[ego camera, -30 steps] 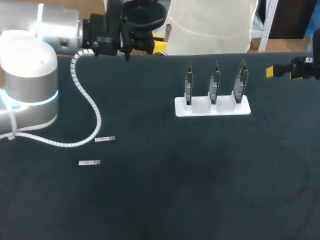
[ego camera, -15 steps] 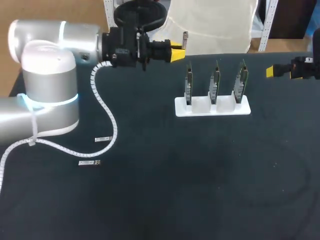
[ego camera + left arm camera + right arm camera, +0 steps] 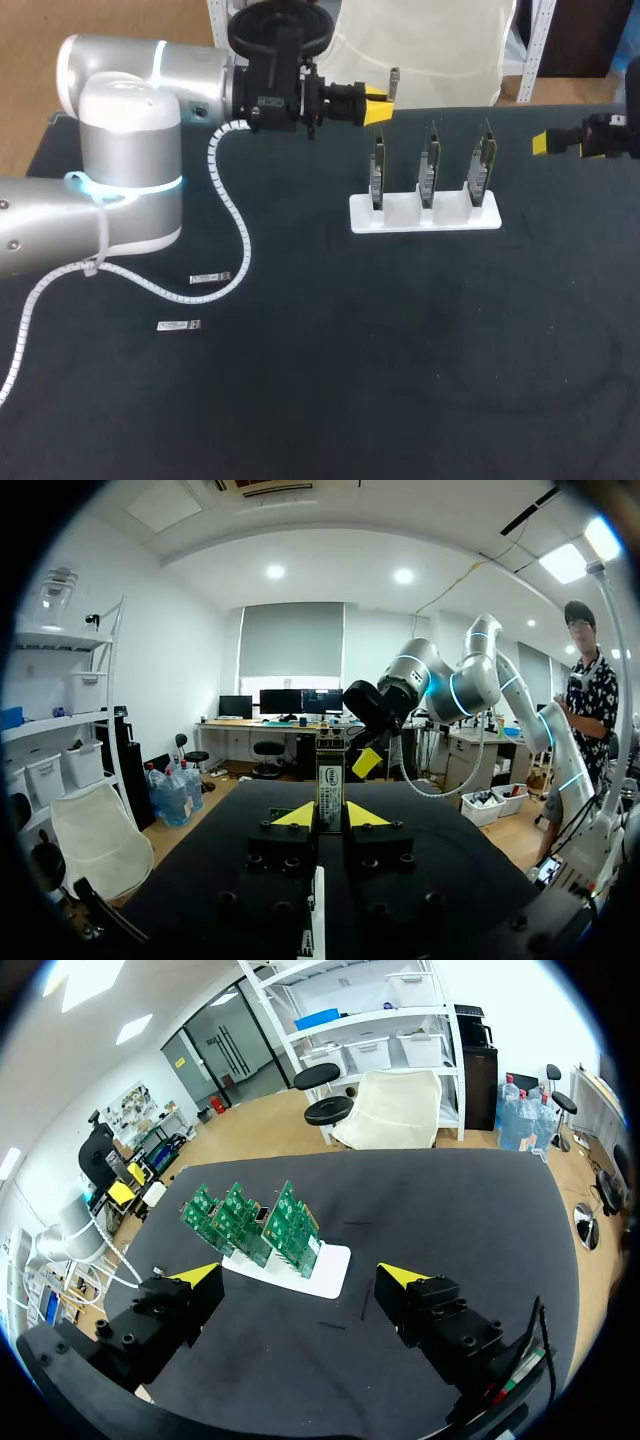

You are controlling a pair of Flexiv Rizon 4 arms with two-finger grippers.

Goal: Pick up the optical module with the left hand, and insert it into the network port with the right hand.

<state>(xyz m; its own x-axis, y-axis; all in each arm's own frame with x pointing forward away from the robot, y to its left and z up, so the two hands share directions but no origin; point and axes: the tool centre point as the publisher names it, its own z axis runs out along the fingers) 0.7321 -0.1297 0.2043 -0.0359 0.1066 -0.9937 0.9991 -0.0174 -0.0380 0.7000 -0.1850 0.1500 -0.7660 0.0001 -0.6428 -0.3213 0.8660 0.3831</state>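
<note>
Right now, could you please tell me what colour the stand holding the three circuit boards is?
The stand is white; the head view shows it best.

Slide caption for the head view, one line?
Left end effector holds an optical module near the three-board rack; right end effector at table edge; two spare modules on table.

Table (image 3: 400, 360): flat top under black cloth.

1. White plastic slotted stand (image 3: 425, 216), far side, right of the middle. Three green circuit boards (image 3: 429, 172) stand upright in its slots, side by side, not touching.
2. Two small silver rectangular optical modules, lying flat at the left, well apart from the stand: farther module (image 3: 209, 277), nearer module (image 3: 179, 325); near each other, not touching.
3. White spiral-wrapped cable (image 3: 237, 262), its low loop just beside the farther module; contact with the cloth cannot be told.
</note>
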